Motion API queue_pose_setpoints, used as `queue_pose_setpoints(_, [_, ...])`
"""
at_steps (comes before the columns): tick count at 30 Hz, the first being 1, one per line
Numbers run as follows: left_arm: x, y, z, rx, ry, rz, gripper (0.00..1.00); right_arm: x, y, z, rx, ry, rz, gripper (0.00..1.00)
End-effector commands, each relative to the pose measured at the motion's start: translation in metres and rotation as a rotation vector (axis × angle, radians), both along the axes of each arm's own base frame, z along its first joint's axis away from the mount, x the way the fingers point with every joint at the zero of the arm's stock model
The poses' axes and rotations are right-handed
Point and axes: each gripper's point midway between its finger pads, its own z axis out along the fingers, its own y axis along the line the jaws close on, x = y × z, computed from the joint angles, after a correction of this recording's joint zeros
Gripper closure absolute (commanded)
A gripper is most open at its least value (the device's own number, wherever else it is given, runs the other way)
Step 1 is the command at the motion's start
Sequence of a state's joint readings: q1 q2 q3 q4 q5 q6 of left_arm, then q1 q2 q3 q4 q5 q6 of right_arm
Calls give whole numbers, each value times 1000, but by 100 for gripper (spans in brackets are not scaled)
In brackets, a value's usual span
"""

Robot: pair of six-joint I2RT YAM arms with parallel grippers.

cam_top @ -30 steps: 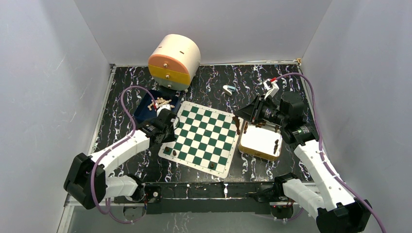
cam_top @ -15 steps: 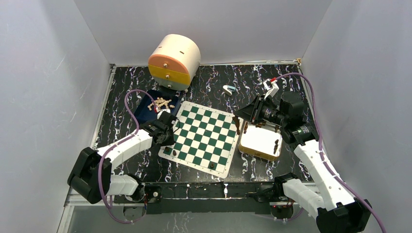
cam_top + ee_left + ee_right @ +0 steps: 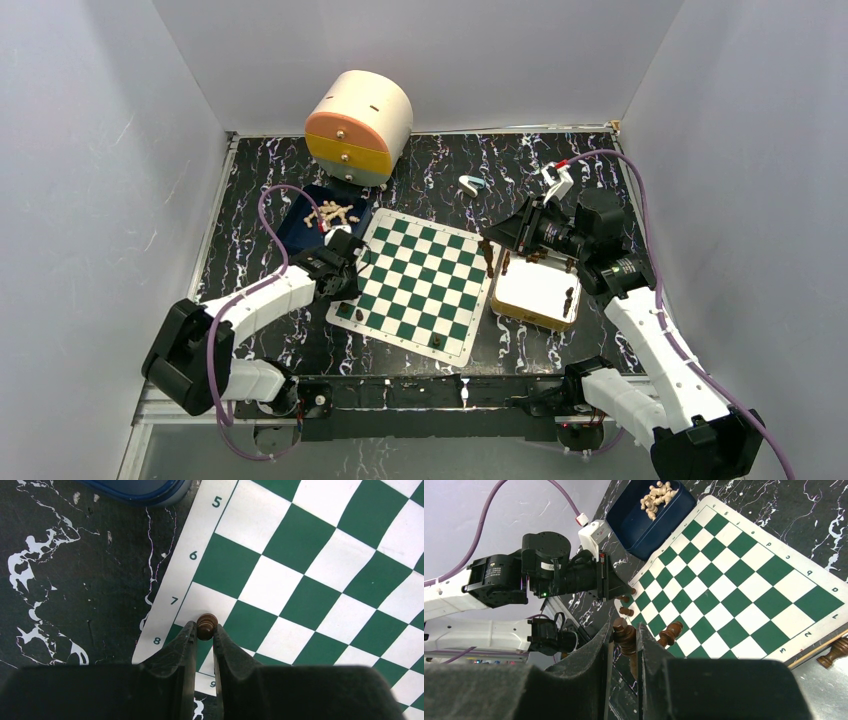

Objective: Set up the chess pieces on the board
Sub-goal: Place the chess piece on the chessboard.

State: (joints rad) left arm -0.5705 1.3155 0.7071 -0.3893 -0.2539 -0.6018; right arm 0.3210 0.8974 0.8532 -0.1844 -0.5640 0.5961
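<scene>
Left pincer [image 3: 204,631]: clamped on dark brown pawn [image 3: 206,624], base hidden between fingers. Board [image 3: 210,525] edge just left, bare squares ahead-right. Right pincer [image 3: 623,639]: gripping dark brown piece [image 3: 624,632], lower part hidden.

The surface [image 3: 440,160] was black with white veins, and pale walls [image 3: 120,200] closed it in on three sides. At its far edge stood a round drawer box [image 3: 358,125], cream on top, with an orange and a yellow drawer. Just in front of it lay a dark blue tray [image 3: 297,228]. A small white and light-blue object [image 3: 471,184] lay further right. A white-topped box [image 3: 535,292] sat toward the right side.
</scene>
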Motion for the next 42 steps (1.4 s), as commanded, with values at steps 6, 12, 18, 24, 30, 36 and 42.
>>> queue_pose_setpoints(6, [1,5,-4,27,4,5,94,2,2,19,15,-84,15,91])
queue_pose_setpoints(12, [2,7,-1,37,-2,7,91,0,1,21,12,-88,15,91])
queue_pose_setpoints(18, [3,7,1,35,-8,5,85,-1,1,21,11,-90,15,91])
queue_pose_setpoints(24, [8,4,20,19,-35,4,76,-3,2,13,7,-69,28,91])
queue_pose_setpoints(30, [18,-17,65,-103,-114,-33,73,-6,4,3,-9,-31,59,92])
queue_pose_setpoints(36, [19,-65,122,-379,-203,-155,69,-18,14,13,24,-42,173,93])
queue_pose_setpoints(42, [-5,-139,202,-947,-267,-334,60,-33,26,33,79,-93,304,93])
